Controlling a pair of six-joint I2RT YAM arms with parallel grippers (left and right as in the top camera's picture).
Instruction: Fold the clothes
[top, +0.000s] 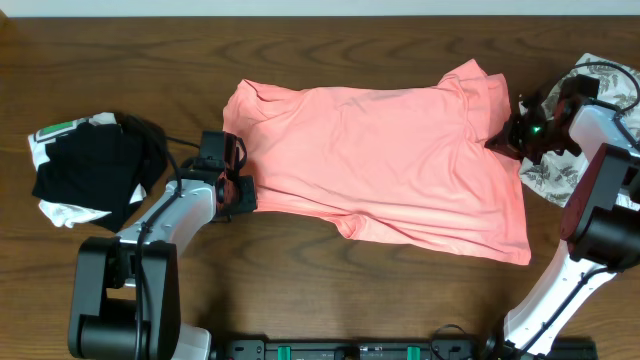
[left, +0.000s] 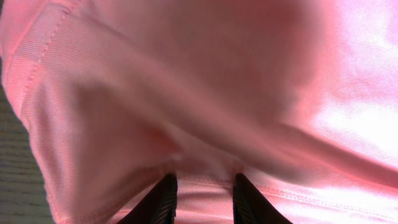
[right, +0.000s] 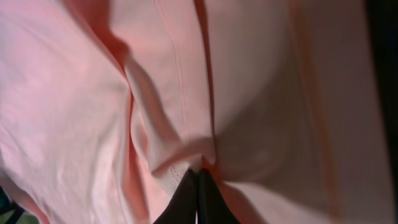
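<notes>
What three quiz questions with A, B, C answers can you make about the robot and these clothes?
1. Where on the table is the black-and-white bundle? A: left end. B: right end. C: the middle.
2. What colour is the big T-shirt? A: blue. B: salmon-pink. C: green.
3. How is the right gripper? A: wide open. B: shut on the T-shirt. C: out of sight.
Answers: 1 A, the overhead view shows it there; 2 B, pink in every view; 3 B, its fingertips meet, pinching cloth.

Black left hand (top: 243, 193) and right hand (top: 498, 141) on white arms (top: 175, 210).
</notes>
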